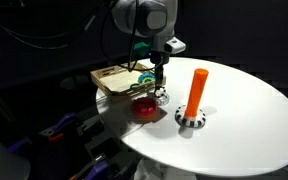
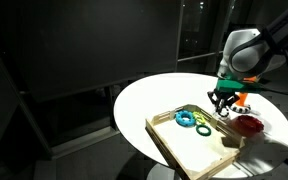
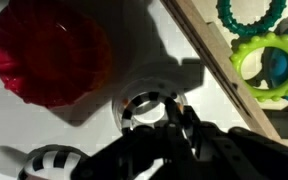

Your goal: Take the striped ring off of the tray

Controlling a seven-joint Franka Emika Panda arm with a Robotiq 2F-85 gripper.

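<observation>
In the wrist view the striped ring [image 3: 131, 109], small with dark and light stripes, is over the white table just outside the tray's wooden rim [image 3: 220, 72]. My gripper [image 3: 181, 118] is closed on the ring's right side, one finger inside the hole. In both exterior views the gripper [image 1: 159, 90] [image 2: 222, 103] hangs low beside the light-brown tray [image 1: 112, 77] [image 2: 189, 150], between it and the red ring [image 1: 144, 107] [image 2: 249, 124]. The striped ring is small but can be made out there.
A green ring [image 3: 269, 58] and a teal ring [image 3: 250, 12] lie in the tray. The red ring [image 3: 49, 50] lies on the table close by. An orange peg [image 1: 196, 90] stands on a black-and-white striped base [image 1: 190, 119] [image 3: 49, 165]. The round table's edge is near.
</observation>
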